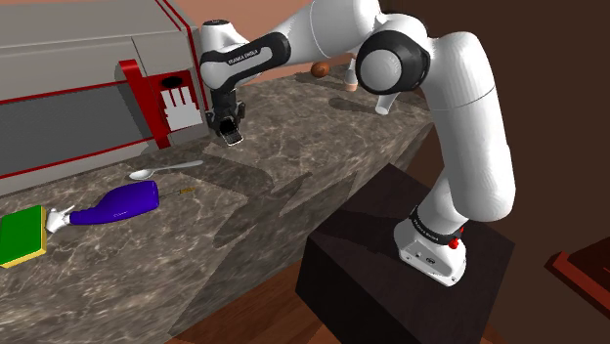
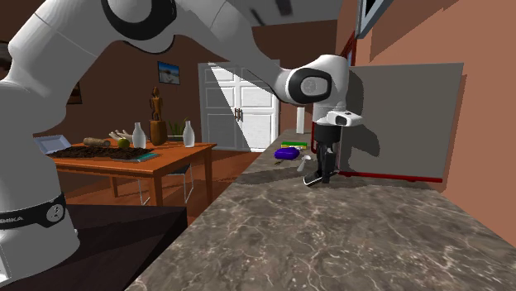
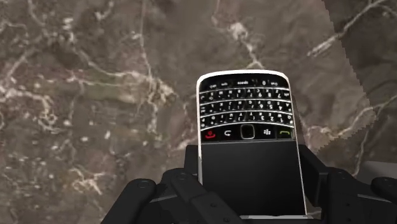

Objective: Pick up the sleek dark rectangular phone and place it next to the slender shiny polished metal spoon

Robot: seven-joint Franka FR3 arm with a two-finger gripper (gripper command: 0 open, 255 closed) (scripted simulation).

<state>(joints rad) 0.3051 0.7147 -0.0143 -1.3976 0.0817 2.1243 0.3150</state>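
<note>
In the upper part of the shoulder view, white letters "FRANKA EMIKA" stand on the dark forearm band (image 1: pixel 246 55). At the lower left edge of the second exterior view we read "MIKA" on the dark base band (image 2: pixel 33 213). The phone (image 3: pixel 249 149) carries a red handset sign (image 3: pixel 210 133) and a green handset sign (image 3: pixel 284 133); we cannot read its key letters.

The black keypad phone (image 3: pixel 248 143) with a silver rim hangs clasped in the gripper (image 1: pixel 231 131), keypad end outward, above the marble counter (image 1: pixel 323 176), while the slim grey spoon (image 1: pixel 164 170) lies flat nearby, toward the shoulder view's left.
</note>
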